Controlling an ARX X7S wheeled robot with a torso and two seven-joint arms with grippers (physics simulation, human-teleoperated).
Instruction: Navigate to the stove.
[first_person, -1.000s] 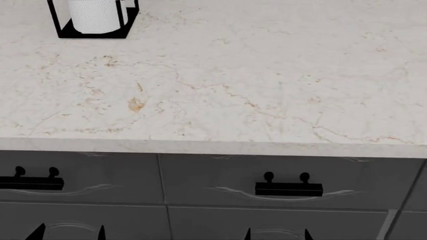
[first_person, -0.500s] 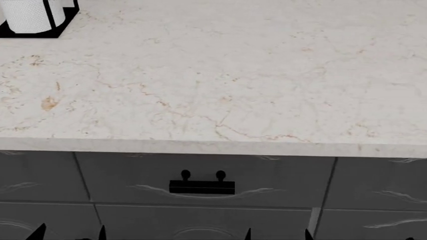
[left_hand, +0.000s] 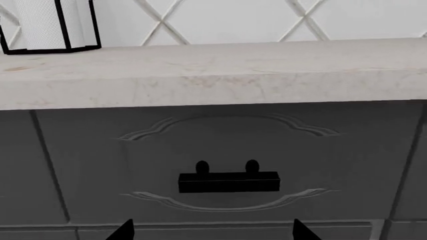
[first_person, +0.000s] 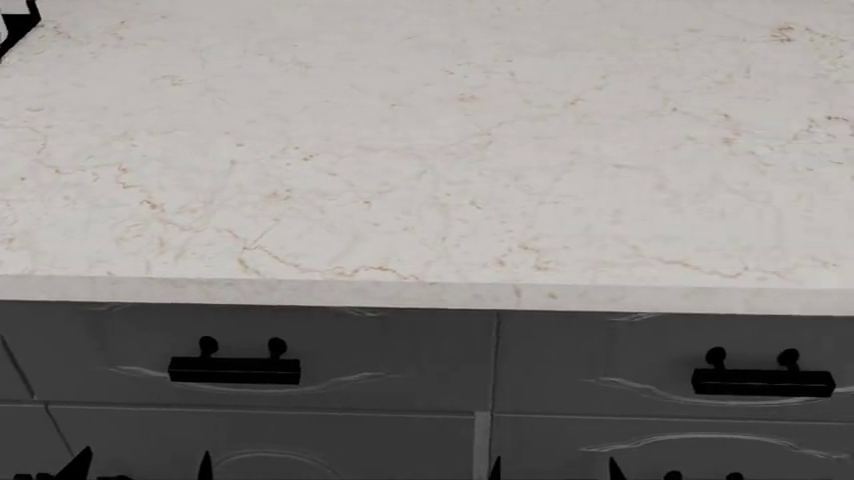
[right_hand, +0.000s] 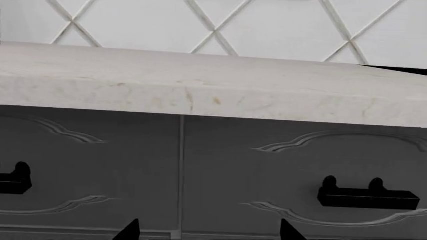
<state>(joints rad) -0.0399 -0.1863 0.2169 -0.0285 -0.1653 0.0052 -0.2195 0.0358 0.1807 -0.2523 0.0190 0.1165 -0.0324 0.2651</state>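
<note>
The head view looks down on a pale marble table (first_person: 427, 150) above grey drawers (first_person: 254, 355) with black handles (first_person: 234, 368). The stove shows only as a thin dark sliver (right_hand: 397, 70) at the table's far edge in the right wrist view. Both pincers — left (left_hand: 210, 231), right (right_hand: 207, 230) — show spread black fingertips, released, holding nothing. A roll holder (left_hand: 47, 25) stands on the table.
</note>
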